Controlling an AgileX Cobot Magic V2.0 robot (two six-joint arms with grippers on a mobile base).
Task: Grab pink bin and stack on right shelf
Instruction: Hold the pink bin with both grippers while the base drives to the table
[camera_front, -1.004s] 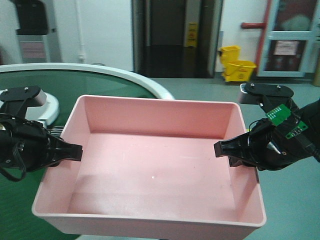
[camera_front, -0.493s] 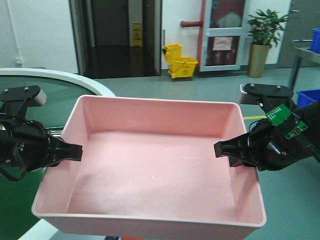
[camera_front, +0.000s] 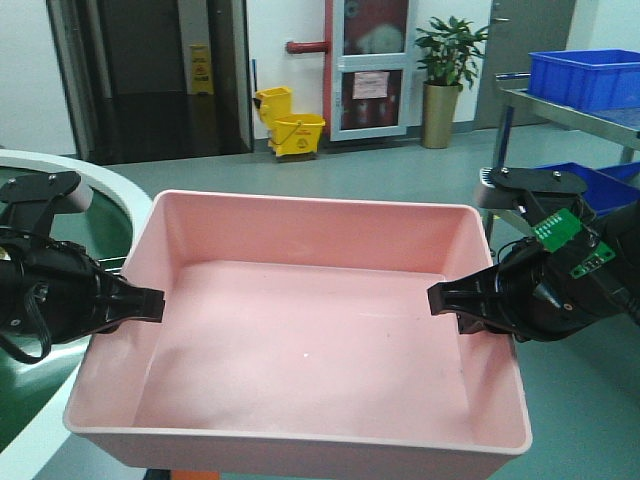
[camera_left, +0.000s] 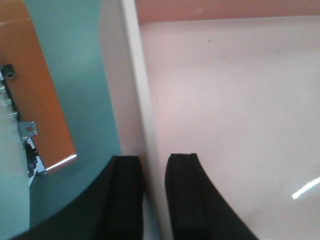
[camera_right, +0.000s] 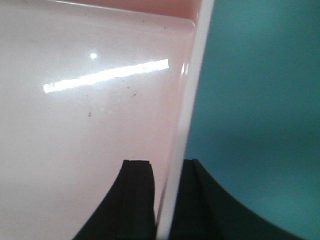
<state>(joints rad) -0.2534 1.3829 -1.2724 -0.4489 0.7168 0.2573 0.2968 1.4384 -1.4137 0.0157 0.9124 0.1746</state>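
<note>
The pink bin (camera_front: 300, 330) is held up in front of me, level and with nothing inside. My left gripper (camera_front: 150, 303) is shut on its left wall, one finger inside and one outside. My right gripper (camera_front: 445, 297) is shut on the right wall in the same way. In the left wrist view the bin's rim (camera_left: 135, 75) runs straight down between the fingers of the left gripper (camera_left: 153, 159). The right wrist view shows the right gripper (camera_right: 167, 162) pinching the pale rim of the bin (camera_right: 100, 100). The right shelf is in view.
The green conveyor belt with its white rim (camera_front: 100, 180) lies at the far left. A grey metal rack (camera_front: 560, 110) at the right carries a blue crate (camera_front: 585, 75), with another blue crate (camera_front: 600, 185) lower down. A yellow mop bucket (camera_front: 295, 130) and potted plant (camera_front: 445, 70) stand by the back wall.
The whole view has swung to the right with the bin held the same way. The conveyor slid off to the left, and the plant and the rack with blue crates came into view.
</note>
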